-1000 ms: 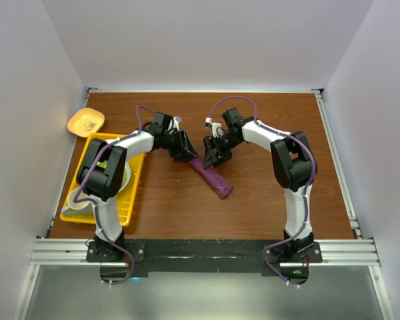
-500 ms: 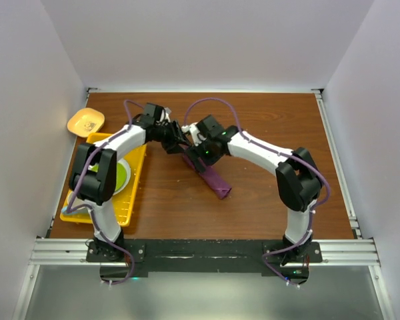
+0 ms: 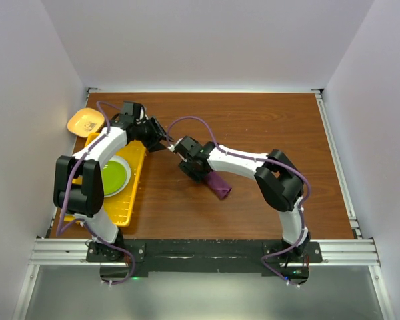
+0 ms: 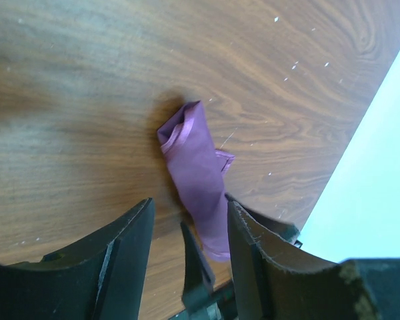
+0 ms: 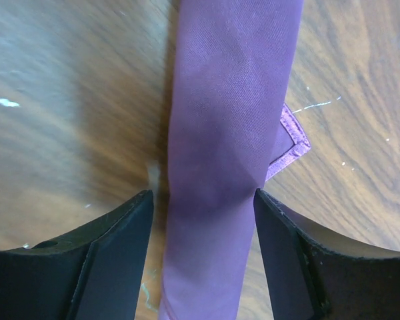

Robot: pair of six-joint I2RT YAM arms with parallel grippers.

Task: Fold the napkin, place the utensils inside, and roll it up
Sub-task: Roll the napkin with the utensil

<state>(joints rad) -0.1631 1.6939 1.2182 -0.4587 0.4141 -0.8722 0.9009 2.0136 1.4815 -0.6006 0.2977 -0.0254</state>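
Note:
The plum-purple napkin [image 3: 218, 183] lies rolled into a narrow tube on the brown table, slanting from upper left to lower right. No utensils show. My right gripper [image 3: 195, 168] is low over the roll's upper-left end. In the right wrist view the right gripper [image 5: 201, 200] is open with a finger on each side of the napkin [image 5: 227, 113]. A loose hemmed corner [image 5: 290, 143] sticks out on the right. My left gripper [image 3: 161, 141] is open and empty, off to the upper left. In the left wrist view the left gripper [image 4: 188, 207] looks at the napkin [image 4: 197, 160] from a distance.
A yellow tray [image 3: 137, 180] holding a green plate [image 3: 113, 177] stands at the table's left, under the left arm. A small orange dish [image 3: 85, 121] sits behind it. White walls enclose the table on three sides.
My left gripper has drawn back to the left, away from the napkin and toward the tray. My right gripper has turned over the roll's upper end.

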